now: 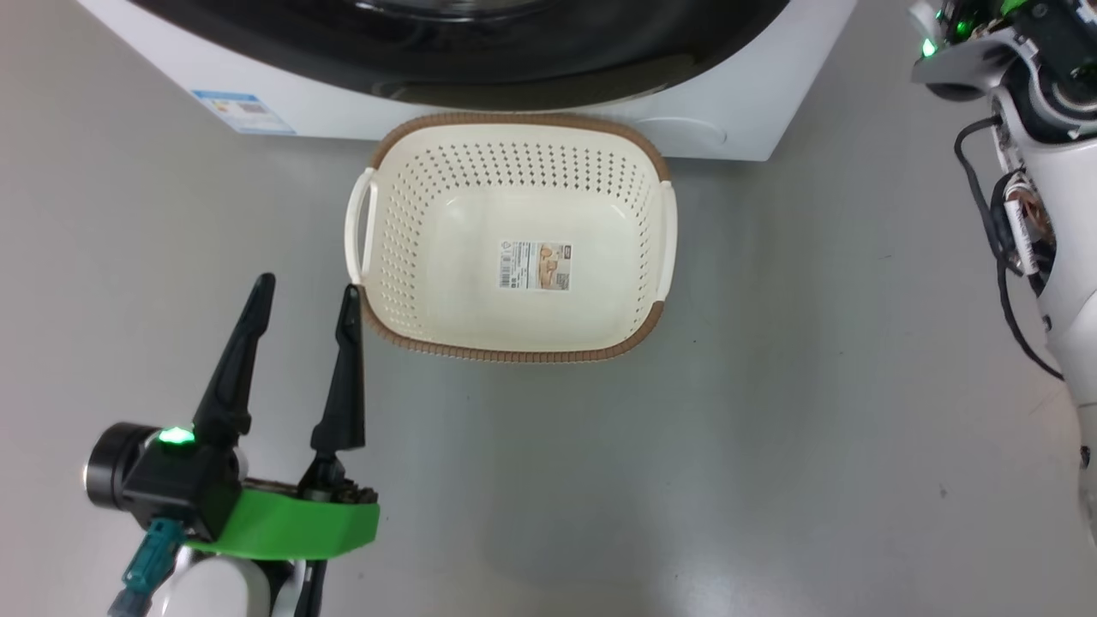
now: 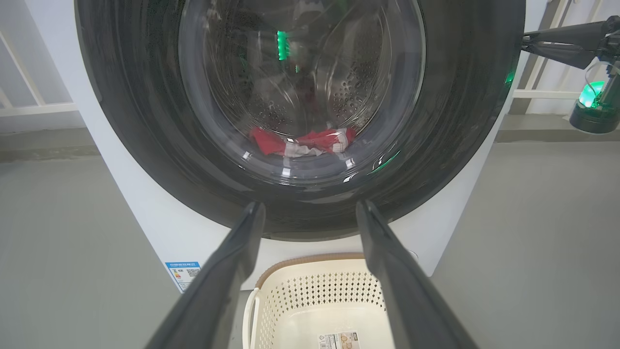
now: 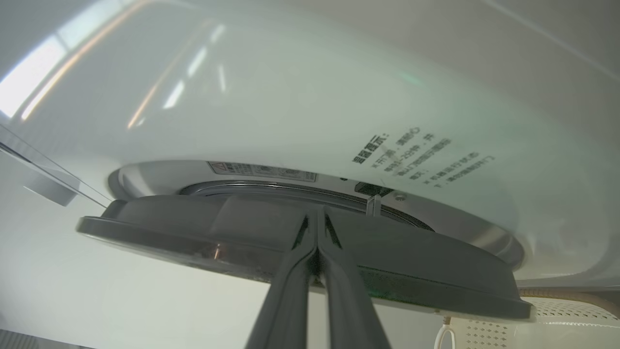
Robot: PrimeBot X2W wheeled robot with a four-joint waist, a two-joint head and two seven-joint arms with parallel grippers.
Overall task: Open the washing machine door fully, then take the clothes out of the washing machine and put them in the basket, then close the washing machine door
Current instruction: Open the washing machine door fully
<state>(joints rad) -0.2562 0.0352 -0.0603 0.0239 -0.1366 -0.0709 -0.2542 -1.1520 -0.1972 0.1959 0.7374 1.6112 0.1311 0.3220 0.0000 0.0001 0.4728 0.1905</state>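
Note:
The washing machine point(image 2: 160, 228) is a white front-loader. Its door point(image 2: 450, 121) has a wide glossy black rim. Red and white clothes point(image 2: 310, 143) lie in the drum behind the glass. In the right wrist view the door point(image 3: 193, 228) stands slightly off the machine front point(image 3: 290, 97), with a thin gap. My right gripper point(image 3: 317, 213) is shut, empty, tips at the door's edge; it also shows as my right gripper point(image 2: 524, 43) at the rim's right side. The cream basket point(image 1: 411, 214) sits empty on the floor before the machine. My left gripper point(image 1: 308, 284) hangs open by the basket's left corner.
Grey floor lies left, right and in front of the basket point(image 2: 310, 291). A blue label point(image 1: 244, 111) marks the machine's low left corner. My right arm point(image 1: 1037, 171) with its black cables stands at the head view's right edge. White railings point(image 2: 29, 97) stand behind the machine.

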